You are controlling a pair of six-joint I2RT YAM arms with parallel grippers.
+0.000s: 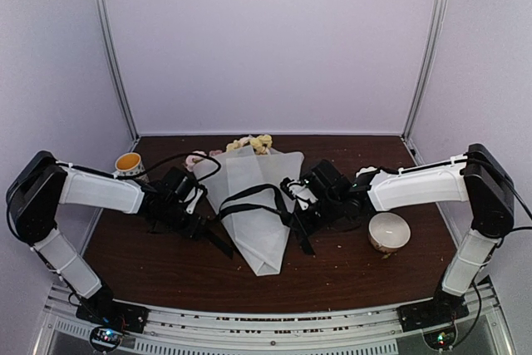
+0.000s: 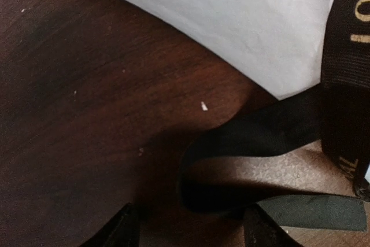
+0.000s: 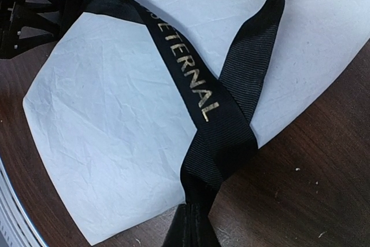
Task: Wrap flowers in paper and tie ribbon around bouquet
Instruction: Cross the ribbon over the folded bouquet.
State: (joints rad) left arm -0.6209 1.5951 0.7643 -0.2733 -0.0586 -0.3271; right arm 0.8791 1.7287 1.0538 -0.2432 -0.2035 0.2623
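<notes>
Right gripper (image 3: 191, 232) is clenched on the ribbon (image 3: 231, 96): two black strands come off the bouquet (image 1: 249, 174), cross, and meet in its pinched tips just off the right edge of the paper (image 3: 115, 131).

Left gripper (image 2: 191, 224) is released. Its tips are spread over the table (image 2: 87, 114), and a curl of the ribbon's loose end stands on edge on the wood between and just ahead of them. It is not pinched.

**Where things are**
- The bouquet lies mid-table between the two arms, narrow end toward the bases.
- The flowers (image 1: 253, 144) poke out at the far, wide end.
- The ribbon runs across the top of the cone from the left side to the right. Gold lettering shows on one strand.

**Step**
- Wrapping looks done, since the paper is already a closed cone.
- Tying is in hand: there is a band over the cone and a crossing held on the right, but no knot visible.

**Next move, my guess**
- The left tips need to drop and close on that loose curl.
- The two ends then get pulled apart to cinch.
- The right grip must not slip and the cone must not be dragged sideways.
- The ribbon is floppy, so the tail could flop out of reach.

**Counts**
- 1 bouquet
- 1 paper sheet
- 1 ribbon
- 1 bunch of flowers, yellow plus pale pink; the number of blooms is too small to tell
- 2 grippers
- 1 cup (image 1: 127, 162) with a yellow inside, far left
- 1 white bowl (image 1: 389, 232) on the right, near the right arm
</notes>
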